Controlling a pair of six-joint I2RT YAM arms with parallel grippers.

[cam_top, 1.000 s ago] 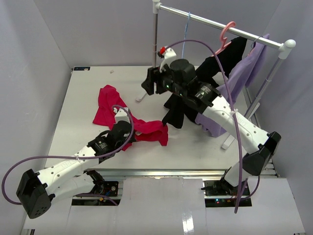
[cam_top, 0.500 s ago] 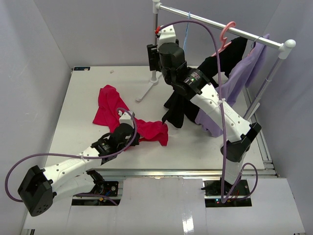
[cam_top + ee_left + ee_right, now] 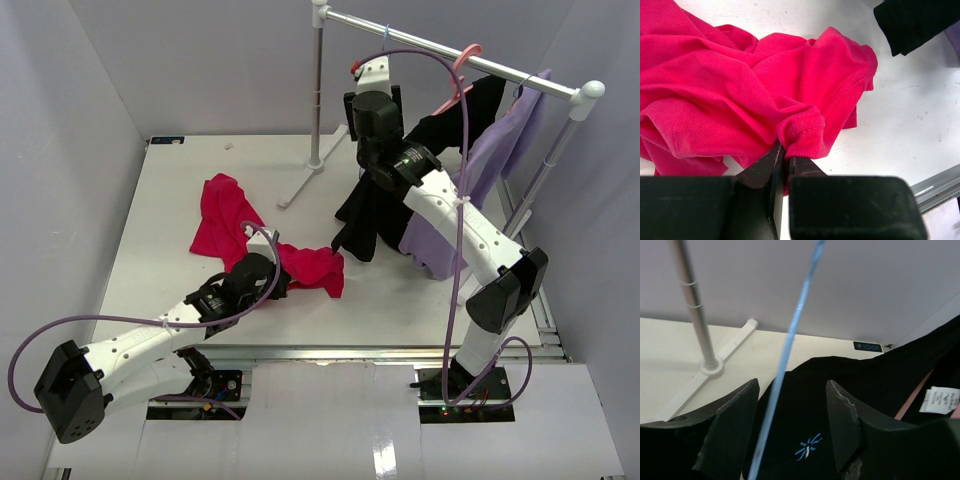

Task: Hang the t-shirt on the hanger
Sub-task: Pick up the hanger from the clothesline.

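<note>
I now have the right jaws up at the rail (image 3: 420,40), open around the hanger (image 3: 785,360), ready to grab; the left jaws stay pinched on the t-shirt (image 3: 740,90).

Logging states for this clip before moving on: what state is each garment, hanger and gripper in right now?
t-shirt: crumpled on the table, one edge pinched.
hanger: hanging on the rail, no shirt on it.
left gripper: shut on the t-shirt.
right gripper: open, fingers either side of the hanger's wire.
black garment: hanging from the rail.
lavender garment: hanging from the rail.
</note>
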